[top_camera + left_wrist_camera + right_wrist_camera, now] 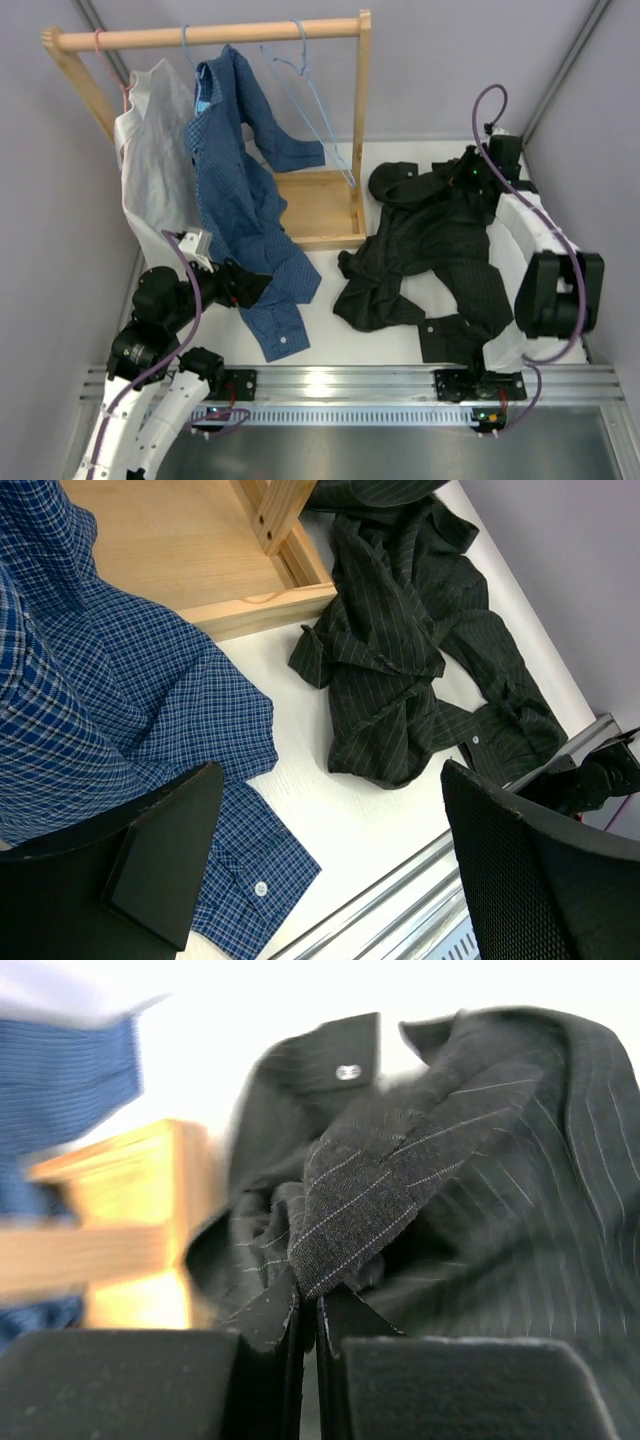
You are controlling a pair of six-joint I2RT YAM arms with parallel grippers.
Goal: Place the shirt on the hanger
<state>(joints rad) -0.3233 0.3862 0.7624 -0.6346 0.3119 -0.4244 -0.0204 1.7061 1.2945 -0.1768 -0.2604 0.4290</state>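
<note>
Blurred rack (110,1230) beyond the shirt (480,1160)

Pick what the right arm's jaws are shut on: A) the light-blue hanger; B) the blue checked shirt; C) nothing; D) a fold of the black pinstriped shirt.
D: the right wrist view shows the right jaws pinching a fold of the black shirt, and the top external view shows the light-blue hanger hanging on the rack.
</note>
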